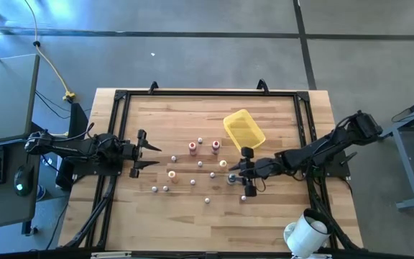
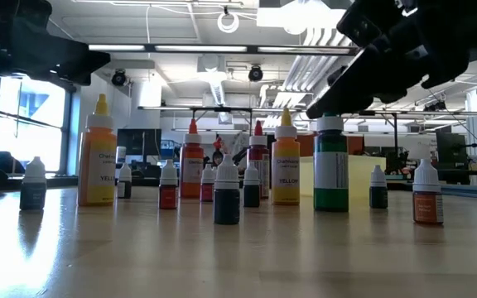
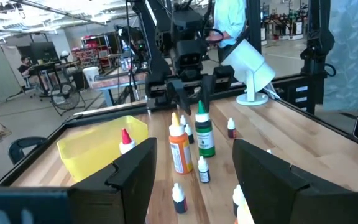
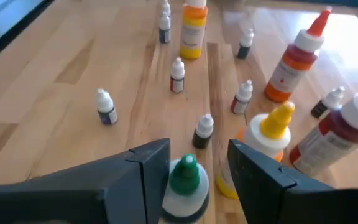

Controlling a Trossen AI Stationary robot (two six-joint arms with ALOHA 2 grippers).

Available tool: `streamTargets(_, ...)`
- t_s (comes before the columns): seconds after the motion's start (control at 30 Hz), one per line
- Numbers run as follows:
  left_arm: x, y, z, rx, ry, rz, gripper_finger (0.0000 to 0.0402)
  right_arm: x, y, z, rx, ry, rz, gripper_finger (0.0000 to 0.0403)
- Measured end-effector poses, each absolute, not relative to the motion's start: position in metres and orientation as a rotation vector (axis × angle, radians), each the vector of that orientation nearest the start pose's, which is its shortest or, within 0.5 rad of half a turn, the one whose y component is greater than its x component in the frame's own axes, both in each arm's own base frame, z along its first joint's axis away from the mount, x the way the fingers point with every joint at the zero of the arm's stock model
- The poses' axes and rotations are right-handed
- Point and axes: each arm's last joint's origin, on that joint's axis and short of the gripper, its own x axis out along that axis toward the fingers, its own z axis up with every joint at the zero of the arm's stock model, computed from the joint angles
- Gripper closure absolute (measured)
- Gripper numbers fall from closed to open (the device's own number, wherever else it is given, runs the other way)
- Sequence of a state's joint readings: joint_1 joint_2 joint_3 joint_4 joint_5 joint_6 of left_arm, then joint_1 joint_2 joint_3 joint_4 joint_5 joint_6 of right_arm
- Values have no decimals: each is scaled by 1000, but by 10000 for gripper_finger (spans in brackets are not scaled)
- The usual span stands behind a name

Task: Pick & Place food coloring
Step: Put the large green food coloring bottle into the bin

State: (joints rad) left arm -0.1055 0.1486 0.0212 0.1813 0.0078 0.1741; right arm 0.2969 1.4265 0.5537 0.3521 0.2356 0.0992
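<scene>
Green-capped food coloring bottle (image 4: 185, 180) stands upright on the desk (image 1: 279, 216), long axis vertical, directly between the right gripper (image 4: 194, 165) fingers, which are spread and not yet clenched; left gripper (image 1: 144, 153), also spread, sits well apart.

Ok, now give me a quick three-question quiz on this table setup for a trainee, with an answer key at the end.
1. True or false: the left end effector is gripping a bottle.
2. The right end effector has its fingers on either side of one bottle. What colour is its cap? A red, B green, C yellow.
3. Fill in: in the high view, the yellow tray lies nearer the ___ arm.

Key: 1 false, it is open and empty. 2 B. 3 right.
</scene>
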Motion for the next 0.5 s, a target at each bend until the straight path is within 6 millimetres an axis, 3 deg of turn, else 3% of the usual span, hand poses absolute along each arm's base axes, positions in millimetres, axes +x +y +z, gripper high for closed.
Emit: streamTargets(0.5,105,-11,176,171,-64,-108,192,257,73,164,39,553,68,247)
